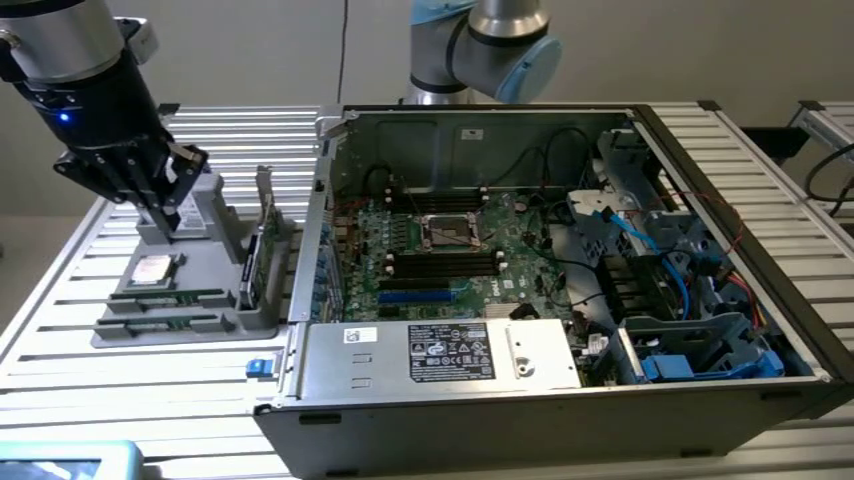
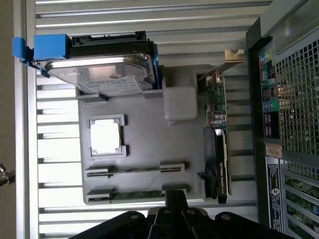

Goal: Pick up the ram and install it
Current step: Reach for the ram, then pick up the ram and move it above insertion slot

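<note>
- Exterior view, far left: the gripper [image 1: 163, 222], fingers pressed together with nothing between them, hangs above the grey parts holder [image 1: 247, 322].
- Two ram sticks [image 1: 167, 298] sit in the holder's front slots, just beside the CPU [image 1: 151, 270].
- An expansion card [image 1: 267, 235] stands at the holder's right end.
- The open computer case [image 1: 561, 400] sits alongside, with its motherboard [image 1: 441, 250] exposed.

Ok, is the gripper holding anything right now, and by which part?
Nothing held, as far as shows: the gripper is shut on itself above the grey holder, where both ram sticks lie.
</note>
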